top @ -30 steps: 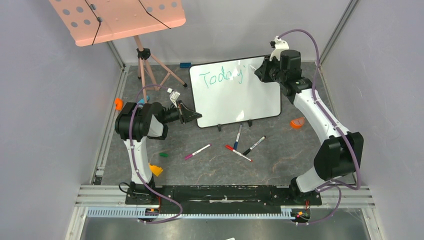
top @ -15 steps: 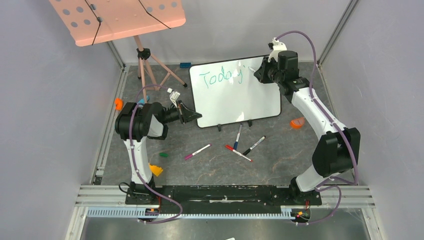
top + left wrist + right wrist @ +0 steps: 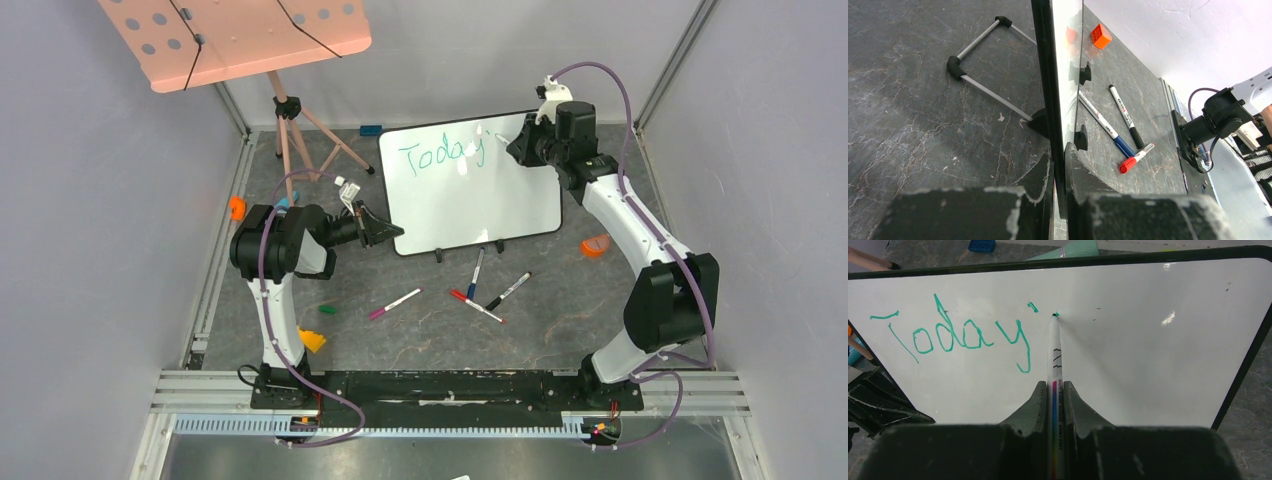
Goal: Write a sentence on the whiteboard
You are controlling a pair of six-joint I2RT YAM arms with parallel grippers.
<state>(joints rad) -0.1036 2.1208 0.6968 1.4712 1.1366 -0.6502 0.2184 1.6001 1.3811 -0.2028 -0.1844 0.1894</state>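
Note:
The whiteboard [image 3: 480, 195] stands propped on the dark table, and also shows in the right wrist view [image 3: 1148, 360]. It carries teal writing "Today'" [image 3: 442, 154], also seen in the right wrist view [image 3: 948, 337]. My right gripper [image 3: 1053, 390] is shut on a white marker [image 3: 1054, 355] whose teal tip touches the board just right of the apostrophe. My right gripper [image 3: 522, 140] is at the board's upper right. My left gripper [image 3: 390, 232] is shut on the whiteboard's lower left edge [image 3: 1048, 100], one finger on each side [image 3: 1060, 165].
A pink perforated music stand [image 3: 240, 35] stands at the back left on a tripod [image 3: 295, 135]. Loose markers [image 3: 485, 285] lie in front of the board, also in the left wrist view [image 3: 1108, 125]. Small orange pieces [image 3: 596, 244] and a blue block [image 3: 371, 130] lie around.
My right gripper has shifted slightly left and down, bringing the marker tip onto the board right of the apostrophe. The left arm has not moved.

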